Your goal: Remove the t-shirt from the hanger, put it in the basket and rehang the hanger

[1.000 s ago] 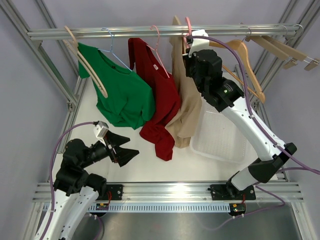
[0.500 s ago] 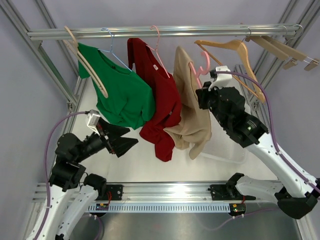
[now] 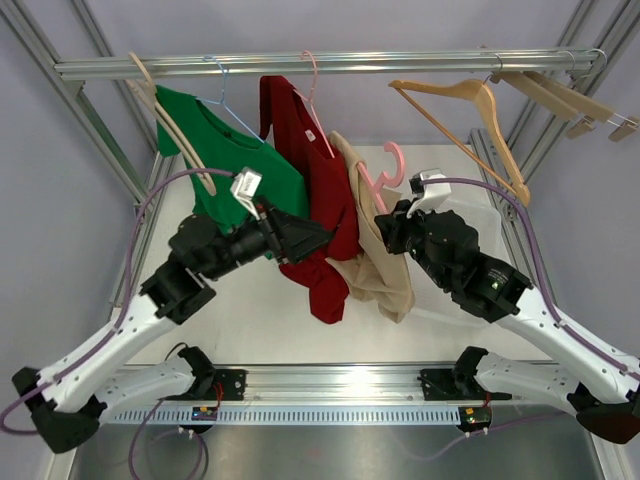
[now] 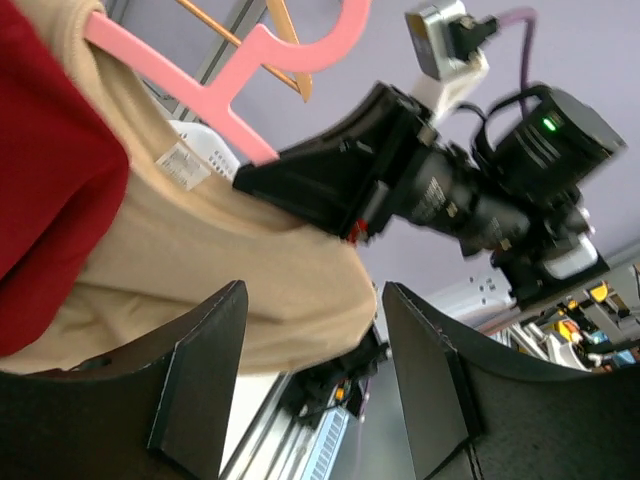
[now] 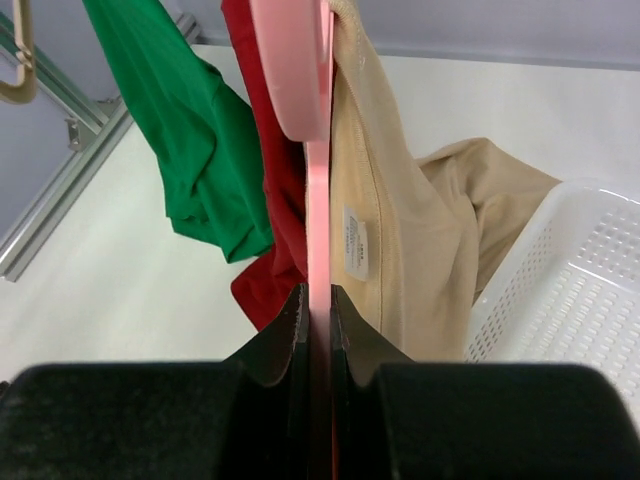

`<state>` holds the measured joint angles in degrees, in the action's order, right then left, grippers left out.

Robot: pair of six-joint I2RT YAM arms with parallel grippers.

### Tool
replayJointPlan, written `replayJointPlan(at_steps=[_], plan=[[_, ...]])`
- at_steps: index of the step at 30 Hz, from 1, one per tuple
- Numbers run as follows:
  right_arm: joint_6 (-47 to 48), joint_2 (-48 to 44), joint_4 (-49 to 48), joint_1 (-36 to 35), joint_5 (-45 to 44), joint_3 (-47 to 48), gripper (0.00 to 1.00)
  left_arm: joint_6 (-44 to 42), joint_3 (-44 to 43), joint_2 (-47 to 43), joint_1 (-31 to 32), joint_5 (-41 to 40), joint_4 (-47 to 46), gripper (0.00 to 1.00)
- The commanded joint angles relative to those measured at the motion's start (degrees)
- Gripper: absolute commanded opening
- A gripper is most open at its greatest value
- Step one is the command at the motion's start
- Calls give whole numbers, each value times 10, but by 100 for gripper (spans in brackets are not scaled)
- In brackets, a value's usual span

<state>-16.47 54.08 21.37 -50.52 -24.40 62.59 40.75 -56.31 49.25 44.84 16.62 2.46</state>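
T-shirt: the beige t-shirt (image 3: 378, 275) hangs on the pink hanger (image 3: 387, 163), clear of the rail (image 3: 330, 63), above the desk (image 3: 250, 320) and between the two arms. Its left side lies against the red shirt (image 3: 325, 190).
Right tool: the right tool (image 5: 318, 300) is clamped on the hanger's pink shoulder arm beside the hook and carries its weight.
Left tool: the left tool (image 4: 312, 292) has its fingers apart and holds nothing. Beige shoulder cloth fills the gap ahead; I cannot tell whether they touch.
Direction: the shirt lies straight ahead of the left tool, towards the right arm.
Long axis: the cloth drapes downward from the hanger, with the collar and label uppermost.
Nearer arm: the left one is free and just beside the shoulder.
Next move: probably pinching that shoulder and drawing it down off the hanger's end.
Risk: catching the red shirt as well.
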Motion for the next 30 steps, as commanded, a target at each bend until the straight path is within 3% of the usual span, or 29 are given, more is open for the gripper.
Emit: replayJointPlan(at_steps=[1,5,13,20,24,30], plan=[[-20,-26,-68,-21,-44,2,0,34,-25,58,31,-99,-135,61],[-15,-40,-66,-40,-64,0,0,85,-27,126,37,-124,-229,61],[-17,-65,-52,-56,-70,-2,0,82,-114,252,47,-92,-260,62],[-23,-70,-50,-64,-73,-7,0,131,-92,269,46,-137,-334,63],[-22,-76,-54,-70,-78,-12,0,165,-100,280,46,-182,-305,67],[-3,-72,-59,-97,-114,-5,0,194,-132,310,46,-182,-261,68]])
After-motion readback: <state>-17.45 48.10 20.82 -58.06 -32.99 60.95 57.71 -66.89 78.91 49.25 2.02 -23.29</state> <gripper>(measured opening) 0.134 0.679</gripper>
